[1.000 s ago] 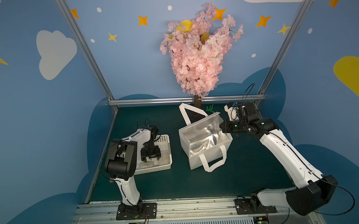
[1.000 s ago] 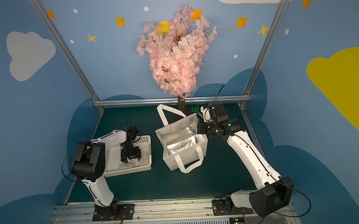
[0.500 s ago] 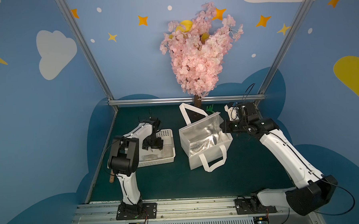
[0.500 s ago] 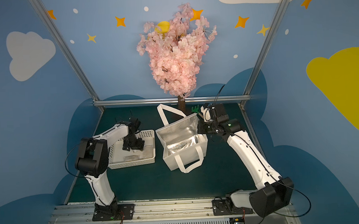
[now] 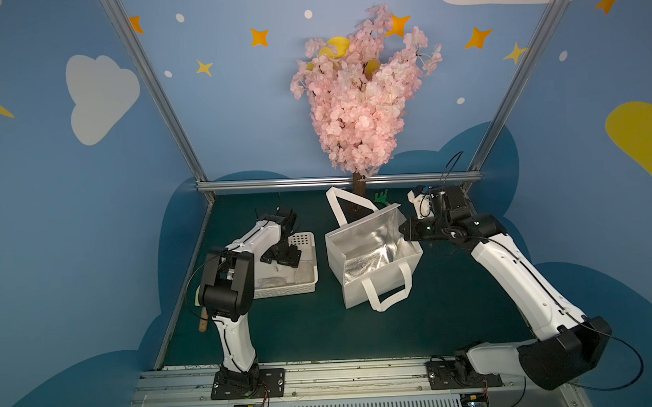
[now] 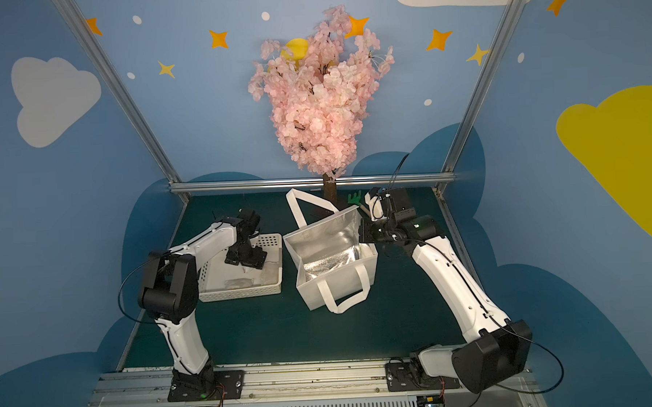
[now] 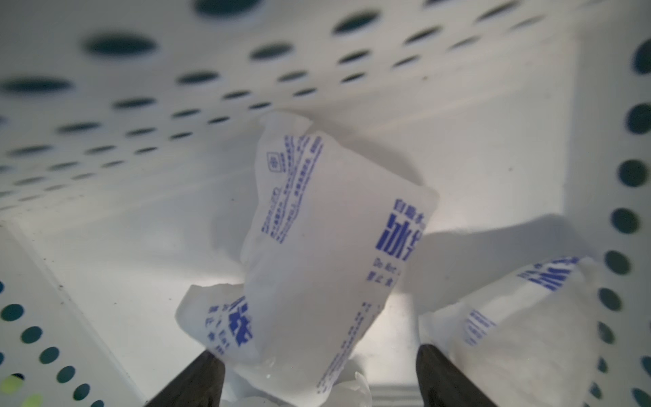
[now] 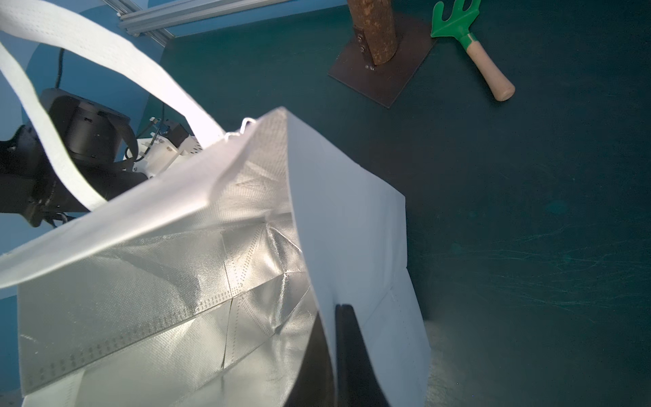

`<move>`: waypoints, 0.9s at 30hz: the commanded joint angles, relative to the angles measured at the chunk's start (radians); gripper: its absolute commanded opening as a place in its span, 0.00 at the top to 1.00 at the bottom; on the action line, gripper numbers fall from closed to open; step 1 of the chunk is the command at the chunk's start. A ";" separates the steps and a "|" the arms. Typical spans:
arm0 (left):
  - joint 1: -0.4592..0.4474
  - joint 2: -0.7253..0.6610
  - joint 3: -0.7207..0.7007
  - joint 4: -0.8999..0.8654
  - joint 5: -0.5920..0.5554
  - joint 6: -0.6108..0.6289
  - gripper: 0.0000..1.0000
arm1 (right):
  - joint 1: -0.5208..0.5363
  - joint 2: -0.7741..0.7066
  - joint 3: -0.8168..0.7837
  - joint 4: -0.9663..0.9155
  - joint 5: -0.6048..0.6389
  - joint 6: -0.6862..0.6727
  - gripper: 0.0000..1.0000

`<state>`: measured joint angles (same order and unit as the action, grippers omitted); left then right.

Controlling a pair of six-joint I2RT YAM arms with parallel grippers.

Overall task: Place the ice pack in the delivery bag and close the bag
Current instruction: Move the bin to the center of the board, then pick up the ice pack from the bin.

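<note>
The boxy white fabric delivery bag [image 5: 358,286] with silver foil lining stands open on the dark green table [image 5: 322,333] in both top views. Only creased foil shows inside it, and its own walls hide the near corners. The right gripper [image 5: 407,231] is at the bag's right-hand rim. In the right wrist view its 2 dark fingers [image 8: 352,352] are pressed together on that side wall, 1 against the foil and 1 on the white cloth. The picture's edge cuts off their bases.

To the left of the bag, near it but apart, sits a white perforated plastic basket [image 5: 283,289]. The left gripper [image 5: 281,257] reaches down into it, and the arm covers much of the basket floor in both top views. In the left wrist view a translucent white ice pack [image 7: 327,229] with blue print stands tilted between the 2 widely spread fingers [image 7: 200,377]. Its lower end runs out of the picture, so I cannot tell whether either finger touches it. A 2nd pack [image 7: 521,317] is cropped at the edge, and a 3rd pack [image 7: 218,317] lies partly under the tilted one.

Behind the bag stands a pink blossom tree [image 5: 358,108], its trunk foot half hidden by a strap loop. Just beside the trunk lies a green plastic rake [image 8: 458,24] with a pale wooden handle.
</note>
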<state>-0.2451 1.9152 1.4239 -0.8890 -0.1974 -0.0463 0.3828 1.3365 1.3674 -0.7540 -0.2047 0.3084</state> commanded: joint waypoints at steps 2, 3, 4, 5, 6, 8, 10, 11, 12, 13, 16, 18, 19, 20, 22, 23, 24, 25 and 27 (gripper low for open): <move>-0.003 -0.009 0.058 0.010 -0.013 0.073 0.11 | -0.006 0.010 -0.006 0.003 -0.024 -0.008 1.00; -0.003 0.003 0.061 0.020 -0.008 0.084 0.11 | -0.007 0.009 -0.008 0.004 -0.026 -0.009 1.00; -0.003 0.012 0.062 0.033 -0.001 0.101 0.11 | -0.009 0.009 -0.010 0.006 -0.029 -0.007 1.00; -0.001 0.023 0.060 0.051 0.016 0.119 0.11 | -0.010 0.009 -0.010 0.005 -0.032 -0.010 1.00; 0.006 0.039 0.067 0.048 0.050 0.138 0.11 | -0.011 0.009 -0.011 0.003 -0.034 -0.010 1.00; 0.014 0.069 0.077 0.033 0.061 0.143 0.12 | -0.014 0.007 -0.010 -0.001 -0.035 -0.012 1.00; 0.022 0.072 0.056 0.039 0.073 0.149 0.12 | -0.018 0.002 -0.011 -0.002 -0.035 -0.013 1.00; 0.025 0.071 0.041 0.050 0.060 0.149 0.12 | -0.020 -0.002 -0.013 -0.003 -0.035 -0.014 1.00; 0.029 0.072 0.030 0.056 0.048 0.152 0.12 | -0.021 -0.005 -0.012 -0.002 -0.036 -0.014 1.00; 0.034 0.078 0.022 0.062 0.039 0.154 0.13 | -0.022 -0.005 -0.013 -0.003 -0.038 -0.014 1.00; 0.054 0.107 0.027 0.063 0.013 0.140 0.16 | -0.024 -0.001 -0.011 -0.003 -0.050 -0.012 1.00; 0.059 0.125 0.035 0.054 0.041 0.124 0.18 | -0.023 0.003 -0.011 -0.001 -0.057 -0.011 1.00; 0.058 0.129 0.036 0.047 0.053 0.120 0.22 | -0.024 0.005 -0.011 -0.001 -0.059 -0.011 1.00; 0.056 0.134 0.035 0.042 0.068 0.119 0.25 | -0.023 0.006 -0.010 0.000 -0.060 -0.010 1.00; 0.056 0.141 0.024 0.041 0.051 0.096 0.26 | -0.024 0.006 -0.013 0.001 -0.063 -0.008 1.00; 0.053 0.149 0.022 0.034 0.051 0.087 0.26 | -0.023 0.006 -0.015 0.003 -0.064 -0.007 1.00; 0.051 0.160 0.020 0.032 0.055 0.082 0.26 | -0.024 0.005 -0.018 0.007 -0.064 -0.005 1.00; 0.051 0.167 0.018 0.030 0.061 0.079 0.26 | -0.024 0.004 -0.022 0.008 -0.065 -0.003 1.00; 0.040 0.177 0.018 0.031 0.070 0.067 0.26 | -0.023 0.003 -0.025 0.010 -0.068 -0.001 1.00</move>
<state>-0.1928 2.0338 1.4635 -0.7677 -0.1497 0.0391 0.3622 1.3441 1.3552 -0.7525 -0.2554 0.3065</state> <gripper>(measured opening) 0.743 0.040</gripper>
